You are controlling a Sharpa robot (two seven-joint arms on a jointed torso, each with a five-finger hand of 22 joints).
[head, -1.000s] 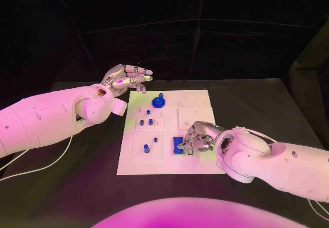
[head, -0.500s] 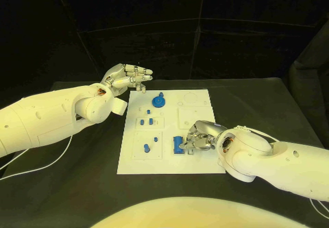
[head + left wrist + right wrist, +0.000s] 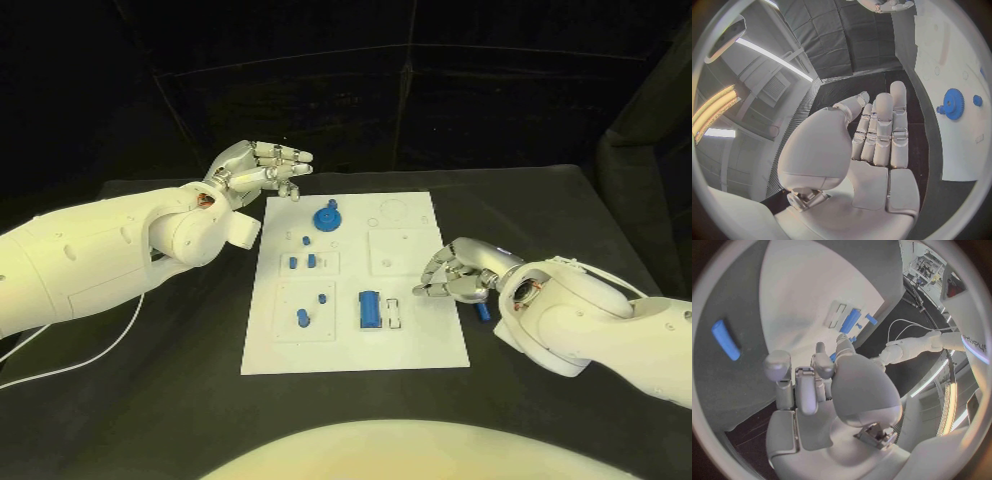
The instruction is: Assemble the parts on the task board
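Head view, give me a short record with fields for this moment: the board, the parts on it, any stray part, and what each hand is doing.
board: white task board mid-table
gear: blue gear at the board's far end
long part: blue bar on the near half
stray part: small blue piece on the black table, beside the right hand
left hand: left hand raised beyond the board's far left corner, holding nothing
right hand: right hand at the board's right edge, fingers curled, nothing visibly held
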